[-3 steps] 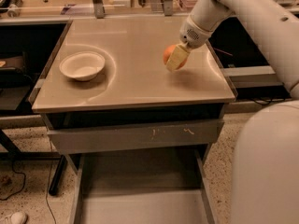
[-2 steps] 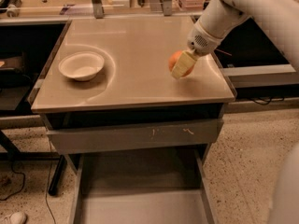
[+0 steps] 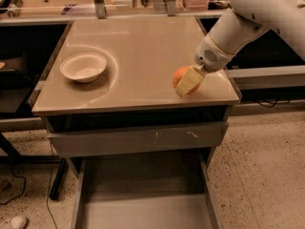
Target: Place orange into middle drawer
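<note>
The orange [image 3: 181, 75] is a small round fruit held in my gripper [image 3: 187, 81] above the front right part of the tabletop [image 3: 143, 51]. The pale fingers [image 3: 188, 80] are shut on it; one lies across its front. My white arm [image 3: 238, 27] reaches in from the upper right. The middle drawer [image 3: 143, 194], a wide grey metal tray with thin side walls, is pulled open below the table, in front of and lower than the orange.
A white bowl [image 3: 84, 67] stands on the left of the tabletop. A shut drawer with a scratched grey front [image 3: 138, 138] sits under the tabletop. Shelving and clutter line the back. Speckled floor [image 3: 267, 175] lies to the right.
The gripper has carried the orange toward the table's front right edge.
</note>
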`<move>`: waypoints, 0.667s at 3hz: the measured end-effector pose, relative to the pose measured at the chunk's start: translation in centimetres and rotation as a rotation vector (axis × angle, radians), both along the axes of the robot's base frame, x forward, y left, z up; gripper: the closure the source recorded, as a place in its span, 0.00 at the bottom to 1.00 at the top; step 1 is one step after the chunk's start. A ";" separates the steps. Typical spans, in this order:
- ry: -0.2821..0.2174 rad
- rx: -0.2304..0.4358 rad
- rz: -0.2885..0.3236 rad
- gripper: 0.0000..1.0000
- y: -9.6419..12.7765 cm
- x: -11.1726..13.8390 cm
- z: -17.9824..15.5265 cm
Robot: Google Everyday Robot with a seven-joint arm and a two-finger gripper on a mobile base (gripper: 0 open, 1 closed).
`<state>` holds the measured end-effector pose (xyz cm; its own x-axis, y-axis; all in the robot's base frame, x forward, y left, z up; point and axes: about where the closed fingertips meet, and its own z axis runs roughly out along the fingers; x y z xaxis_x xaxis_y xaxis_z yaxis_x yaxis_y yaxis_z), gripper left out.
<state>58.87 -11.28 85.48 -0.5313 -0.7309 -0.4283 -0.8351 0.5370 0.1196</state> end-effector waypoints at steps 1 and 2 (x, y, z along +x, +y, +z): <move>0.026 -0.021 -0.016 1.00 -0.2 -4.1 0.6; 0.057 -0.029 -0.055 1.00 -0.2 -10.4 0.9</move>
